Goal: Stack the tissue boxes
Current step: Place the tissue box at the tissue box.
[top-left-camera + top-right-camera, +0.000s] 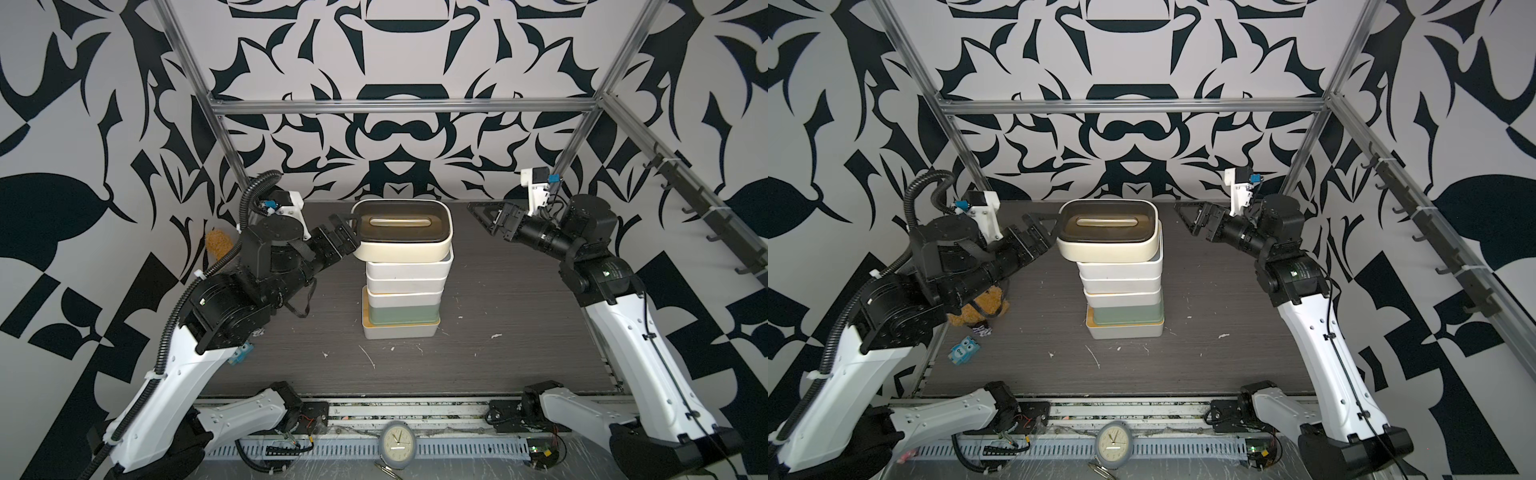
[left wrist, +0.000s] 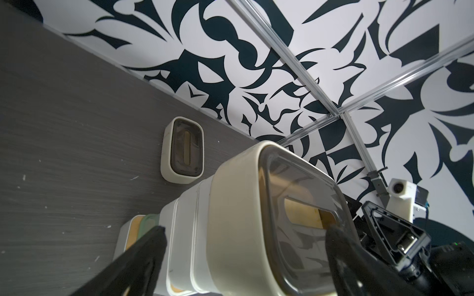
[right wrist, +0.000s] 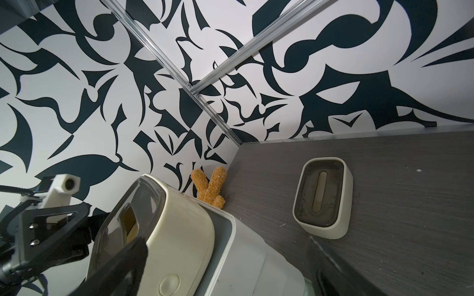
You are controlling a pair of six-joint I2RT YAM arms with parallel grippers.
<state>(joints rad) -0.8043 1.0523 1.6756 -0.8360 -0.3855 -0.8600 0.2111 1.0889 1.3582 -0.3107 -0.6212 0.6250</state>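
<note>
Left gripper (image 1: 351, 230): jaws spread wide, bracketing the left end of the top box, clamping nothing.
Stack (image 1: 403, 286): mid-table; white plastic tissue box with bamboo lid at the base, then mint green, then three white.
Top box (image 1: 403, 245): rounded cream plastic with a dark slotted lid, overhanging slightly leftward.
Progress: six up, probably one left. A second rounded cream box (image 2: 183, 153) lies flat on the grey table (image 1: 519, 311) behind the stack.
Right gripper (image 1: 482, 218): open, empty, just right of the top box.
</note>
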